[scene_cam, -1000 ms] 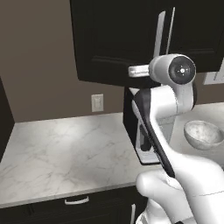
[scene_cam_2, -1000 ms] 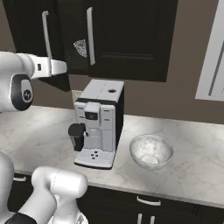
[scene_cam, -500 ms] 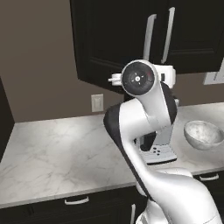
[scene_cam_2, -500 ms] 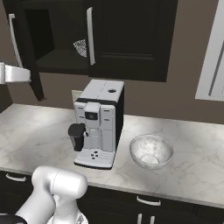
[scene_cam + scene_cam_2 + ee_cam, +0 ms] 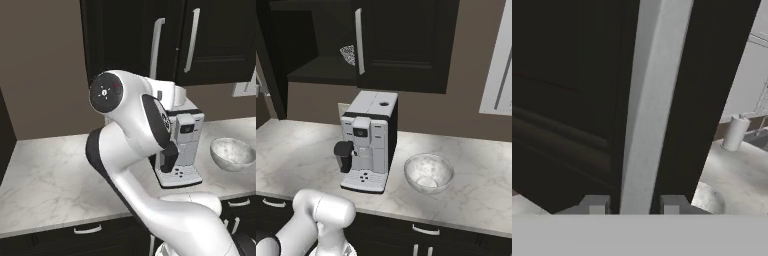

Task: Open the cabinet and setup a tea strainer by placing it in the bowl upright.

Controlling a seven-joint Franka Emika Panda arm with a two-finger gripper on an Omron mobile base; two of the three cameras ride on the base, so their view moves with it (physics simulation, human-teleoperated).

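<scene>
Hand view, cabinet (image 5: 677, 100) bar handle (image 5: 647, 100) between gripper (image 5: 634, 204) fingertips

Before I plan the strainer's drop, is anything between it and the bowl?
The tea strainer sits on the open cabinet shelf. The coffee machine stands right under that shelf, left of the bowl, beside the downward route. The bowl looks empty.

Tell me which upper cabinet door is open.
The left door of the cabinet is swung out, baring the shelf with the tea strainer; the door right of it stays flush.
</scene>
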